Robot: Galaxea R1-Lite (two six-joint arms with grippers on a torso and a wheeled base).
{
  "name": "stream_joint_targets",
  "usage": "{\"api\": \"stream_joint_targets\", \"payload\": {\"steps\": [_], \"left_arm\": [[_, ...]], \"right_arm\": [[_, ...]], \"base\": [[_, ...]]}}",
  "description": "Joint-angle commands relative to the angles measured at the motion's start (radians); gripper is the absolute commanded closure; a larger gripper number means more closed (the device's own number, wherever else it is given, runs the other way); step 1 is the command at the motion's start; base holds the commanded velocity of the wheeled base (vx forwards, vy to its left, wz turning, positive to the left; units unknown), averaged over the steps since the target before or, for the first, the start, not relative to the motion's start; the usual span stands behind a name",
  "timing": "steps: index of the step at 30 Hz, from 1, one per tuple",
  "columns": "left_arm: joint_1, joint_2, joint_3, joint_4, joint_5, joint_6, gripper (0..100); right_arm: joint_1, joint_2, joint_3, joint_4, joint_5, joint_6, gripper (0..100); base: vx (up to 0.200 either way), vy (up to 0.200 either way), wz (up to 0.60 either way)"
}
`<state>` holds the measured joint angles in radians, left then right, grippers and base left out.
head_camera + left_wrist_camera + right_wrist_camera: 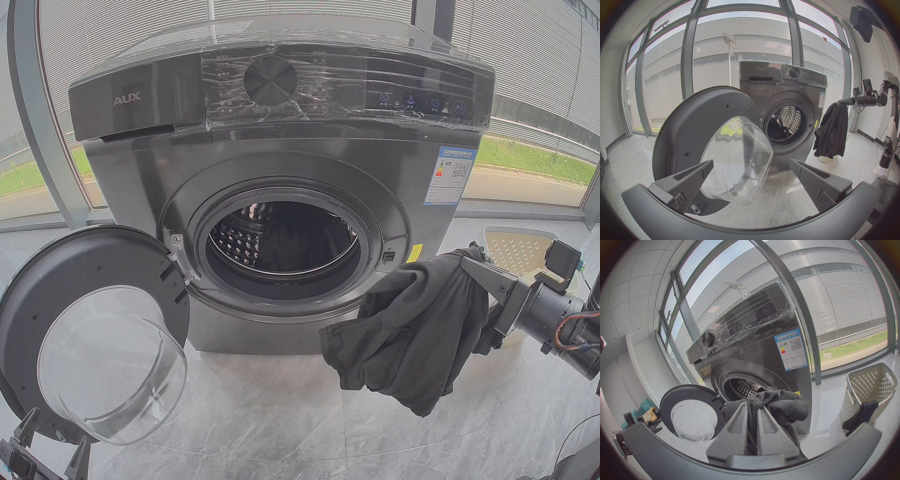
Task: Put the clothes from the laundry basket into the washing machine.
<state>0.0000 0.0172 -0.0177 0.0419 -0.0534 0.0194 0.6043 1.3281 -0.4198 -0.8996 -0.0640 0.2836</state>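
Right jaws clench a dark garment (412, 331), hanging at four o'clock of the open washer drum (250, 240), before the basket (519, 250). Left jaws gape, empty, by the door (75, 275) at eight o'clock.

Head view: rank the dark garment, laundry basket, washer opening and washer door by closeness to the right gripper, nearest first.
1. The dark garment: clamped in the right gripper, hanging below it.
2. The laundry basket: just behind the gripper, on the robot's right.
3. The washer opening: in the middle, to the gripper's left.
4. The washer door: swung open at far left.
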Motion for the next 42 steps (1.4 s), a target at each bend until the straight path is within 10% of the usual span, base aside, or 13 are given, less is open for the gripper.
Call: {"api": "stream_joint_targets", "payload": {"steps": [1,36,42], "left_arm": [[0.002,-0.017,0.016,0.000,-0.002,0.004,0],[0.003,-0.017,-0.077,-0.042,-0.026,0.054,0],[-0.035,0.150,-0.243,0.007,-0.210,0.057,0]], "right_arm": [[0.022,0.005,0.003,-0.002,0.000,0.000,100],[0.183,0.329,-0.114,-0.183,0.000,0.011,100],[0.195,0.418,-0.214,-0.191,-0.092,0.000,100]], "base": [[0.000,0.000,0.00],[0.000,0.000,0.00],[0.000,0.000,0.00]]}}
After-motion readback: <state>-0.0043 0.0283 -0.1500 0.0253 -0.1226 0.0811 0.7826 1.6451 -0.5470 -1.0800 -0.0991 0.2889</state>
